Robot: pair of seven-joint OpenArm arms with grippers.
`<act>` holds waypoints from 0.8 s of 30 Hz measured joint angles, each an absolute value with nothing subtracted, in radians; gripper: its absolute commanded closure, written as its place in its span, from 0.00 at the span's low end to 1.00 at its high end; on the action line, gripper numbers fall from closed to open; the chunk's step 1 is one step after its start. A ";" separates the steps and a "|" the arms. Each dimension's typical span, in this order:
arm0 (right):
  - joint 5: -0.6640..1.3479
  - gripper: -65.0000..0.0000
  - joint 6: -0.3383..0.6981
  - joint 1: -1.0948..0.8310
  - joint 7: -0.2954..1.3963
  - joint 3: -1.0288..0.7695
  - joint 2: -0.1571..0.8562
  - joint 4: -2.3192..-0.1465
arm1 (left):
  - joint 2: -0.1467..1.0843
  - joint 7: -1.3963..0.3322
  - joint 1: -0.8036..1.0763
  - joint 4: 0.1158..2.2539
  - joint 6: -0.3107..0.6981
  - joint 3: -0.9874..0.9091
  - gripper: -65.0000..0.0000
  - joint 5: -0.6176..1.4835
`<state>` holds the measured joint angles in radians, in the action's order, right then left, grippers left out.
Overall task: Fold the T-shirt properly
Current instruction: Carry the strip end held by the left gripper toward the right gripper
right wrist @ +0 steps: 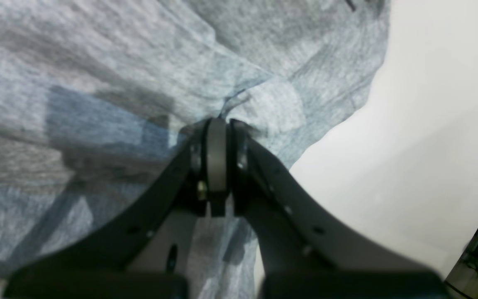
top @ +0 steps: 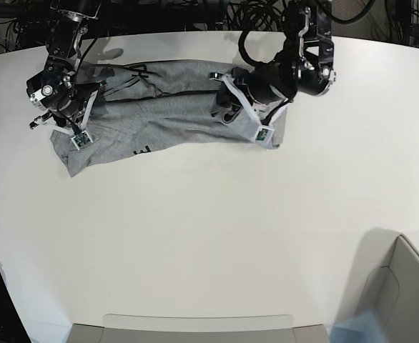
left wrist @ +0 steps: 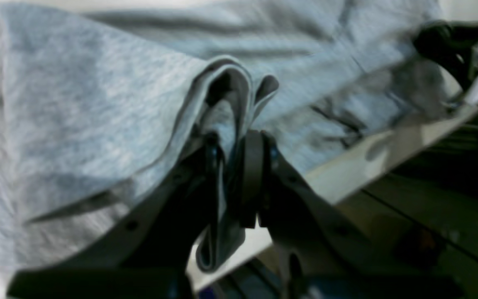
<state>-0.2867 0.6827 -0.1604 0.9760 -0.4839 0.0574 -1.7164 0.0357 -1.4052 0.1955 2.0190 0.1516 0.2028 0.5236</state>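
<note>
The light grey T-shirt (top: 166, 107) lies stretched sideways across the far part of the white table (top: 209, 229), partly doubled over, with bits of black lettering (top: 142, 151) showing at its near edge. My left gripper (left wrist: 239, 141) is shut on a bunched fold of the T-shirt (left wrist: 77, 104); in the base view it sits at the cloth's right end (top: 231, 108). My right gripper (right wrist: 218, 124) is shut on the T-shirt (right wrist: 98, 62) near its edge, at the cloth's left end (top: 72, 118). Both hold the fabric slightly raised off the table.
A grey box (top: 402, 286) stands at the near right corner and a grey ledge (top: 181, 332) runs along the near edge. Cables and dark frame parts (top: 252, 14) lie behind the table's far edge. Bare white table surface (right wrist: 430, 124) shows beside the cloth.
</note>
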 measured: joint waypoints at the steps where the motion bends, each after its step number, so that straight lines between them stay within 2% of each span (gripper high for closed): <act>1: -0.287 1.00 0.683 -0.160 0.974 -0.484 0.057 -1.716 | 0.036 -1.407 0.187 2.018 0.141 0.222 1.00 0.524; 15: -0.287 1.00 0.683 -0.157 0.977 -0.484 0.057 -1.715 | 0.036 -1.394 0.172 1.958 0.120 0.262 1.00 0.521; 18: -0.287 1.00 0.683 -0.157 0.977 -0.484 0.057 -1.715 | 0.036 -1.394 0.178 1.961 0.119 0.262 0.83 0.521; 20: -0.294 1.00 0.683 -0.158 0.978 -0.468 0.058 -1.715 | 0.036 -1.394 0.181 1.963 0.120 0.262 0.75 0.524; 24: -0.310 1.00 0.683 -0.158 0.984 -0.442 0.060 -1.716 | 0.036 -1.394 0.179 1.983 0.119 0.262 0.74 0.551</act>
<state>-0.3103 0.6827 -0.1581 0.9844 -0.4416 0.0605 -1.7157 0.0360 -1.3941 0.1795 1.9827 0.1192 0.2619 0.5514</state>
